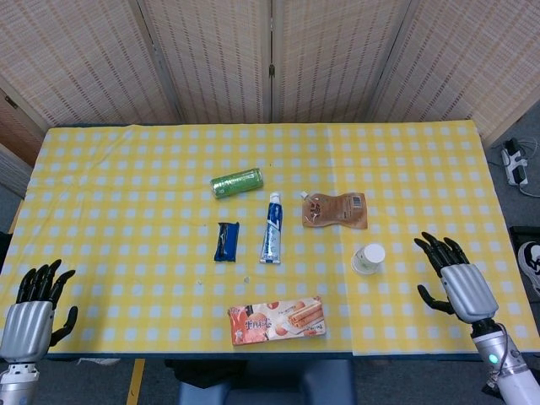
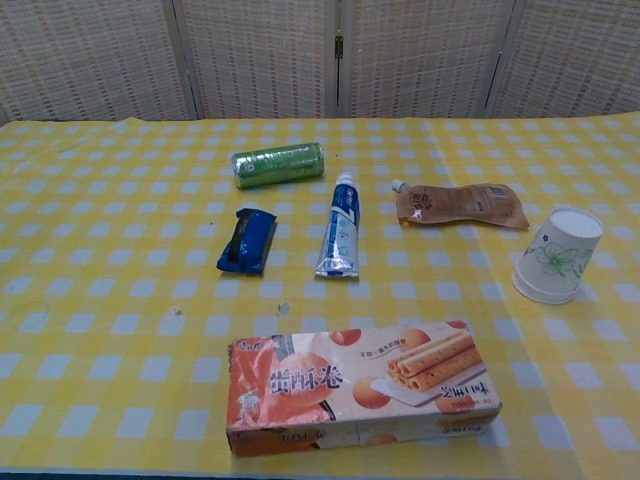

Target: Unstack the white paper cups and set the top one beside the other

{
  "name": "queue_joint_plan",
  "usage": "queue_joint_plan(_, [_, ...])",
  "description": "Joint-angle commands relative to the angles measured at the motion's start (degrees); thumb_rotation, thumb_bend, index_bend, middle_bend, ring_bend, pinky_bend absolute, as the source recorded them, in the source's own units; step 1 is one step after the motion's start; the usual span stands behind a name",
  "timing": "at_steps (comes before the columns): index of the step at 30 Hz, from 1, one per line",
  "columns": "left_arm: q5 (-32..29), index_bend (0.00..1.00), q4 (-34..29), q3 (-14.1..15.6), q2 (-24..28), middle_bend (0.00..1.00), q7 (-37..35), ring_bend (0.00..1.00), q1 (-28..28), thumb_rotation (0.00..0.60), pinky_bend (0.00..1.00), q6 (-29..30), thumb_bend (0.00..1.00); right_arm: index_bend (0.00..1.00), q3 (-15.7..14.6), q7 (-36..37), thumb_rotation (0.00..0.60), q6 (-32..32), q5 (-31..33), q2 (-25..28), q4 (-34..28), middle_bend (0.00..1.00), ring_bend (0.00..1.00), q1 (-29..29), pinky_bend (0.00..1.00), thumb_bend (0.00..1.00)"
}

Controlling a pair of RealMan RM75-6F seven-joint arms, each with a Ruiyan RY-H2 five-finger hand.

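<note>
The white paper cups point(image 1: 368, 258) stand stacked upside down on the yellow checked table point(image 1: 126, 186), right of centre; in the chest view the cups point(image 2: 558, 255) show a green flower print. My right hand point(image 1: 451, 282) hovers open to the right of the cups, fingers spread, a short gap away. At the table's front left corner my left hand point(image 1: 32, 305) is open and holds nothing. Neither hand appears in the chest view.
A brown pouch point(image 1: 336, 210) lies just behind the cups. A toothpaste tube point(image 1: 271, 228), a blue wrapper point(image 1: 226, 240) and a green roll point(image 1: 236, 182) lie mid-table. An orange biscuit box point(image 1: 277, 320) sits at the front edge.
</note>
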Motion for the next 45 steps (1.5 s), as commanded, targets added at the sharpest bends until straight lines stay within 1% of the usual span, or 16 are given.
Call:
queue_joint_plan(1, [-0.1, 0.21, -0.1, 0.0, 0.1, 0.07, 0.1, 0.06, 0.0, 0.600, 0.00, 0.0, 0.49, 0.09, 1.9, -2.1, 0.600, -6.8, 4.4, 0.0, -1.6, 0.05, 0.10, 4.2, 0.02, 0.40])
queue_joint_plan(6, [-0.2, 0.21, -0.3, 0.0, 0.0, 0.07, 0.2, 0.05, 0.1, 0.600, 0.00, -0.2, 0.49, 0.09, 4.1, -2.4, 0.600, -16.8, 10.7, -0.4, -0.7, 0.04, 0.10, 10.1, 0.02, 0.31])
queue_joint_plan(9, [-0.5, 0.21, -0.4, 0.1, 0.0, 0.07, 0.3, 0.05, 0.1, 0.600, 0.00, -0.3, 0.49, 0.08, 4.9, -3.5, 0.600, -21.1, 13.2, -0.7, -0.2, 0.04, 0.09, 12.9, 0.02, 0.31])
queue_joint_plan(12, [-0.8, 0.21, -0.4, 0.0, 0.0, 0.07, 0.4, 0.05, 0.3, 0.600, 0.00, -0.3, 0.49, 0.09, 5.1, -5.6, 0.600, -24.0, 15.3, -0.8, 0.1, 0.04, 0.09, 15.1, 0.02, 0.31])
queue_joint_plan(14, [-1.0, 0.21, -0.4, 0.0, 0.0, 0.07, 0.5, 0.05, 0.3, 0.600, 0.00, -0.4, 0.49, 0.13, 5.4, -6.8, 0.600, -25.1, 16.8, -1.0, 0.2, 0.04, 0.09, 16.1, 0.02, 0.31])
queue_joint_plan(15, [-1.0, 0.21, -0.4, 0.0, 0.0, 0.07, 0.5, 0.05, 0.3, 0.600, 0.00, -0.4, 0.49, 0.17, 5.4, -7.3, 0.600, -25.5, 17.5, -1.1, 0.3, 0.05, 0.09, 16.5, 0.02, 0.31])
queue_joint_plan(18, [-1.2, 0.21, -0.4, 0.0, 0.0, 0.07, 0.7, 0.05, 0.2, 0.600, 0.00, -0.6, 0.49, 0.23, 5.4, -8.6, 0.600, -26.6, 19.3, -1.6, 0.6, 0.06, 0.09, 17.7, 0.02, 0.31])
queue_joint_plan(20, [-1.2, 0.21, -0.4, 0.0, 0.0, 0.07, 0.7, 0.05, 0.2, 0.600, 0.00, -0.7, 0.49, 0.24, 5.3, -9.3, 0.600, -27.2, 20.5, -2.0, 0.9, 0.06, 0.09, 18.3, 0.02, 0.31])
queue_joint_plan(31, [-1.8, 0.21, -0.2, 0.0, 0.0, 0.07, 0.7, 0.05, 0.0, 0.600, 0.00, -1.5, 0.49, 0.25, 5.2, -10.6, 0.600, -28.0, 23.9, -3.1, 2.1, 0.06, 0.09, 20.2, 0.02, 0.31])
queue_joint_plan(38, [-2.0, 0.21, 0.0, -0.1, -0.1, 0.07, 0.4, 0.05, 0.0, 0.600, 0.00, -1.5, 0.49, 0.30, 4.9, -11.5, 0.600, -28.4, 25.5, -3.2, 2.0, 0.08, 0.09, 21.3, 0.02, 0.31])
queue_joint_plan(45, [-2.1, 0.21, 0.4, -0.1, -0.2, 0.07, 0.1, 0.05, 0.1, 0.600, 0.00, -1.6, 0.49, 0.32, 4.7, -12.2, 0.600, -28.3, 26.7, -3.5, 1.9, 0.09, 0.10, 22.1, 0.02, 0.31])
